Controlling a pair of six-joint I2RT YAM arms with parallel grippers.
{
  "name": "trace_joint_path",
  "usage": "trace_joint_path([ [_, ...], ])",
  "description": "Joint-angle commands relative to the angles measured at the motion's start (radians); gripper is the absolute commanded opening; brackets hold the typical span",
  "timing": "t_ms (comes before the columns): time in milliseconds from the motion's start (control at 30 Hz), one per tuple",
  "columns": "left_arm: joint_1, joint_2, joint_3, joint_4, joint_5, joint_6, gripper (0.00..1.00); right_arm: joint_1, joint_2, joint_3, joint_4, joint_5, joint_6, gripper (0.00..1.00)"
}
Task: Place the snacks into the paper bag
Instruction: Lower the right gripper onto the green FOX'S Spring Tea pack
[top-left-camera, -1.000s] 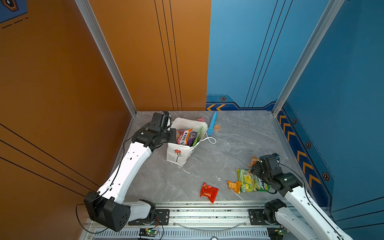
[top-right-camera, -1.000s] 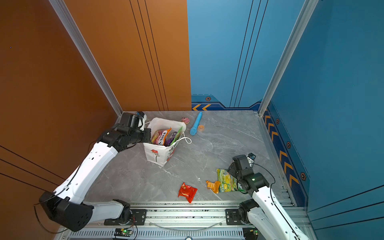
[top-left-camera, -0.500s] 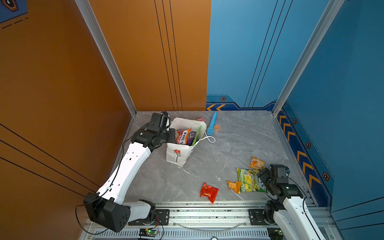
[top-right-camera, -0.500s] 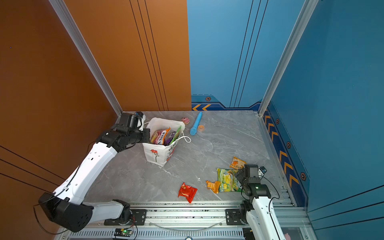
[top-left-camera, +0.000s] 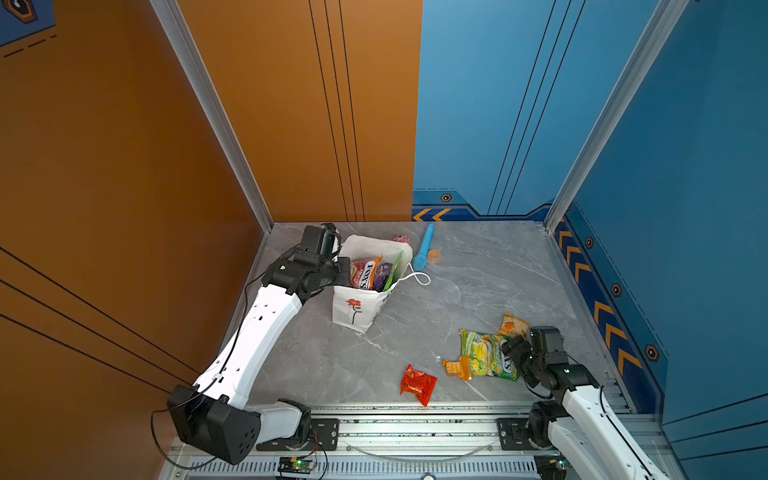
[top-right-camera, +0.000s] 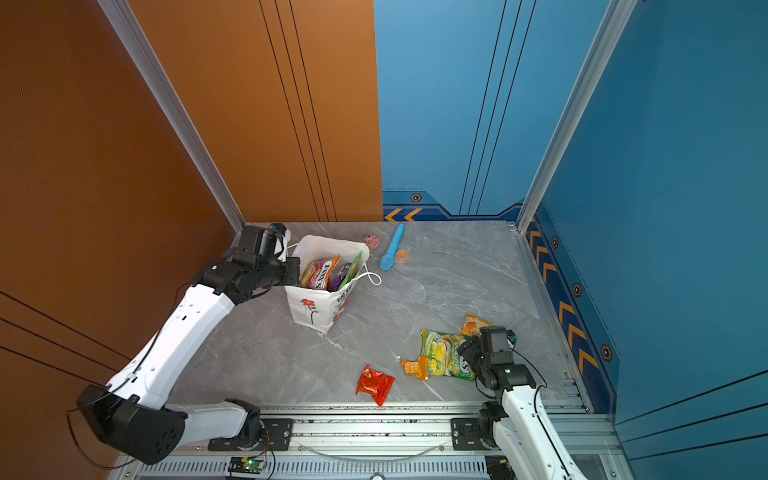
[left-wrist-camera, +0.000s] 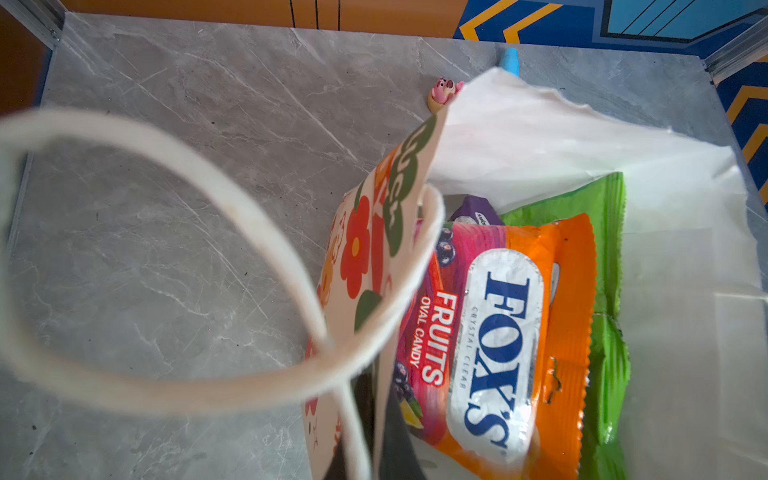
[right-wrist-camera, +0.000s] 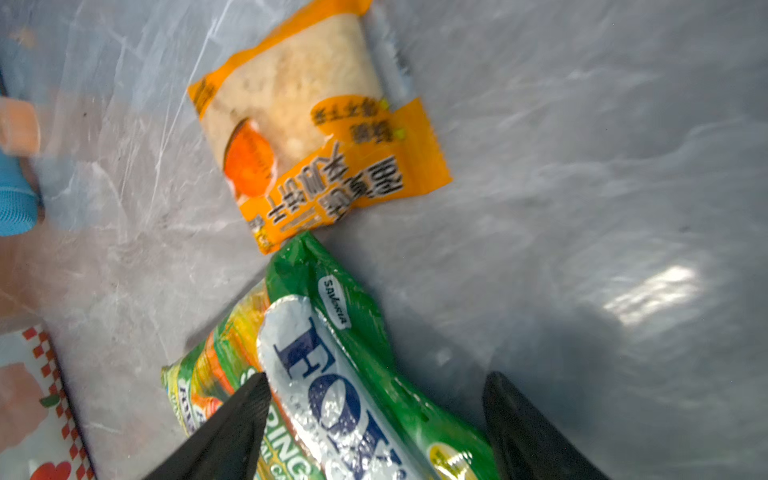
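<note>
- Standing upright left of centre in both top views, the paper bag (top-left-camera: 353, 307) (top-right-camera: 311, 309) was seen on the grey table (top-left-camera: 478, 282), its mouth open.
- Three snacks were packed inside it: an orange FOX'S bag (top-left-camera: 365, 272) (left-wrist-camera: 498, 345), a purple pack (top-left-camera: 383, 274) (left-wrist-camera: 476, 210) and a green chip bag (top-left-camera: 395, 268) (left-wrist-camera: 606, 232).
- Four snacks were left on the table in the lower right of both top views.
- A green FOX'S bag (top-left-camera: 484, 353) (top-right-camera: 442, 353) (right-wrist-camera: 332, 374) was laid flat there.
- A small orange packet (top-left-camera: 513, 325) (right-wrist-camera: 307, 137) was touching its upper right corner, and a second orange packet (top-left-camera: 457, 368) (top-right-camera: 415, 368) was tucked against its lower left end.
- A red packet (top-left-camera: 417, 384) (top-right-camera: 374, 384) was set apart, nearer the bottom edge of the frame.
- The bag's left rim was pinched by the left gripper (top-left-camera: 343, 270) (top-right-camera: 293, 270), its jaws closed on the paper; one cord handle was looped loosely in front of the left wrist camera.
- The right gripper (top-left-camera: 509, 351) (right-wrist-camera: 376, 376) was held over the right end of the green FOX'S bag, jaws spread wide to either side of it, with nothing clamped.
- A blue tube (top-left-camera: 424, 249) (top-right-camera: 392, 249), an orange ring (top-left-camera: 434, 256) and a small pink toy (top-left-camera: 401, 239) (left-wrist-camera: 442, 91) were placed just beyond the bag, toward the top of the table.
</note>
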Motion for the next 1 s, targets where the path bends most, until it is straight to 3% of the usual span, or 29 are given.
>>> trace_joint_path([
  [0,0.007,-0.037,0.002,0.053,-0.029,0.011,0.0,0.1,0.03,-0.009,0.075,0.026,0.094,0.8],
  [233,0.007,-0.036,0.001,0.053,-0.037,0.014,0.0,0.256,0.145,0.053,0.132,0.047,0.104,0.79],
  [467,0.002,-0.036,0.001,0.052,-0.039,0.017,0.0,0.207,0.203,0.15,-0.009,0.085,-0.221,0.76],
  [567,0.002,-0.034,0.001,0.053,-0.041,0.017,0.0,0.16,0.247,0.175,-0.017,0.023,-0.297,0.76],
  [767,0.002,-0.03,0.001,0.053,-0.045,0.02,0.0,0.154,0.364,0.216,0.003,-0.105,-0.368,0.68],
  [967,0.001,-0.03,0.0,0.053,-0.044,0.022,0.0,0.202,0.426,0.212,0.024,-0.108,-0.36,0.57],
])
